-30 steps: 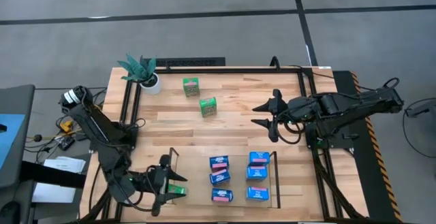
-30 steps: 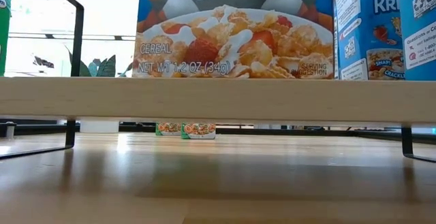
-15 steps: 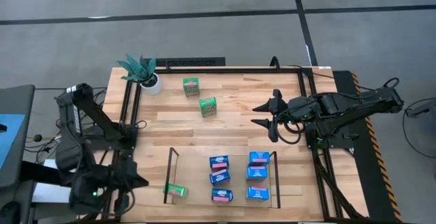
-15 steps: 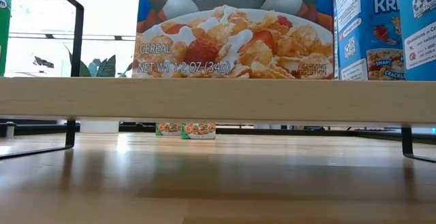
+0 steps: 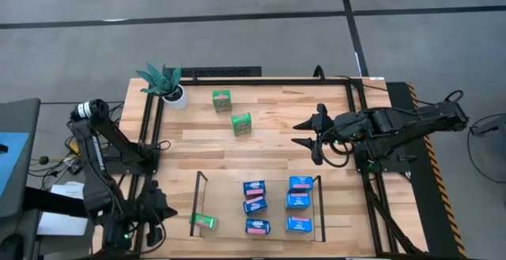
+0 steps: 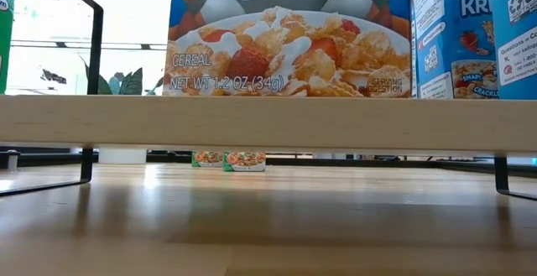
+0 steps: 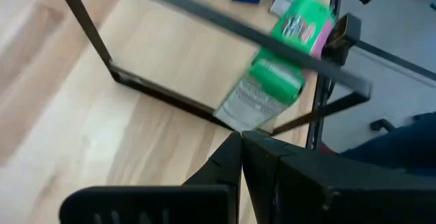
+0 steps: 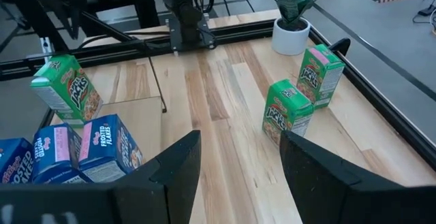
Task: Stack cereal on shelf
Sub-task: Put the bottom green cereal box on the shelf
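Note:
The shelf (image 5: 198, 199) is a low dark-railed rack with a light wood base near the table's front edge. Several blue cereal boxes (image 5: 299, 201) stand on its base. One green cereal box (image 5: 204, 222) sits tilted at the shelf's left end (image 7: 278, 81). Two more green boxes (image 5: 222, 100) (image 5: 241, 123) stand on their bases on the table farther back. My left gripper (image 7: 242, 146) is shut and empty, off the shelf's left side by the table's left edge (image 5: 160, 210). My right gripper (image 5: 311, 137) hangs open and empty above the table's right half.
A potted plant (image 5: 166, 82) stands at the far left corner. Black frame rails (image 5: 150, 133) run along the table's left, right and far sides. Bare wood lies between the shelf and the two green boxes.
My left gripper has drawn back from the green box on the shelf toward the table's left edge, turned about and shut its fingers. The green box has stayed tilted at the shelf's left end. My right arm has kept still.

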